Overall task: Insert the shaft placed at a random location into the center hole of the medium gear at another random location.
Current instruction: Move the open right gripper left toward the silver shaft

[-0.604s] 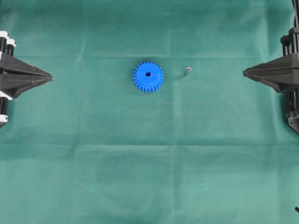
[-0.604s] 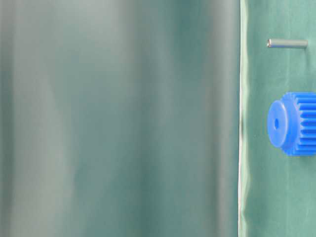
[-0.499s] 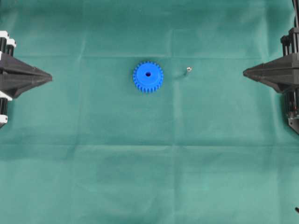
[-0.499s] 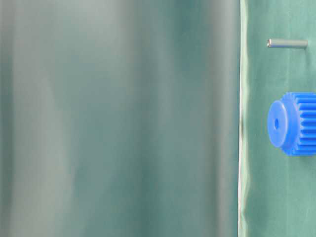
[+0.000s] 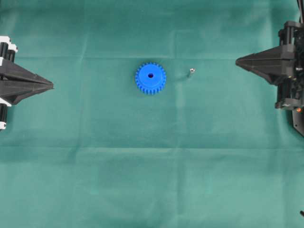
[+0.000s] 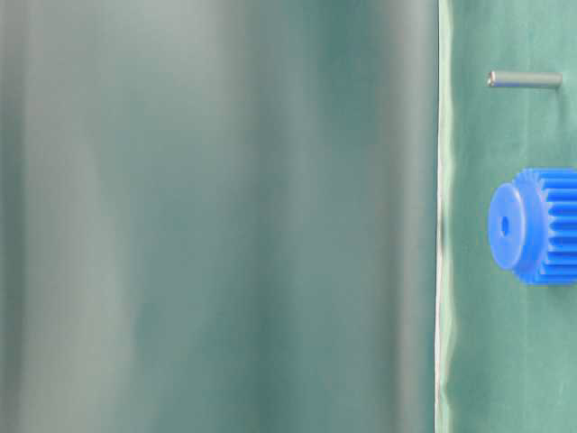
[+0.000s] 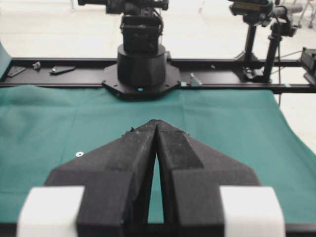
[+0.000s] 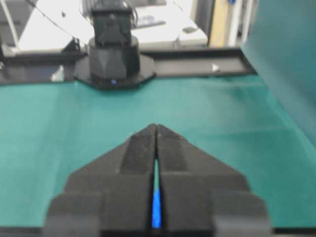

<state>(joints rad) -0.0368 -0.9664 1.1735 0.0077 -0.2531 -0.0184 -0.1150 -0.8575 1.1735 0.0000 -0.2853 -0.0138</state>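
The blue medium gear (image 5: 150, 78) lies flat on the green cloth, its center hole (image 5: 150, 75) facing up and empty. The tiny silvery shaft (image 5: 191, 71) stands just right of it, apart from it. The table-level view shows the shaft (image 6: 525, 79), the gear (image 6: 541, 225) and the hole (image 6: 504, 225). My left gripper (image 5: 51, 86) is shut and empty at the far left, also shown in its wrist view (image 7: 156, 122). My right gripper (image 5: 237, 61) is shut and empty, right of the shaft. In the right wrist view (image 8: 156, 126) a blue sliver of the gear (image 8: 156, 210) shows through the finger gap.
The green cloth (image 5: 152, 166) covers the whole table. The opposite arm's base stands at the far edge in the left wrist view (image 7: 141, 64) and in the right wrist view (image 8: 112, 59). A small pale speck (image 7: 79, 154) lies on the cloth.
My right gripper has moved left and a little up in the overhead view, closer to the shaft. My left gripper has shifted slightly down. Gear and shaft have not moved.
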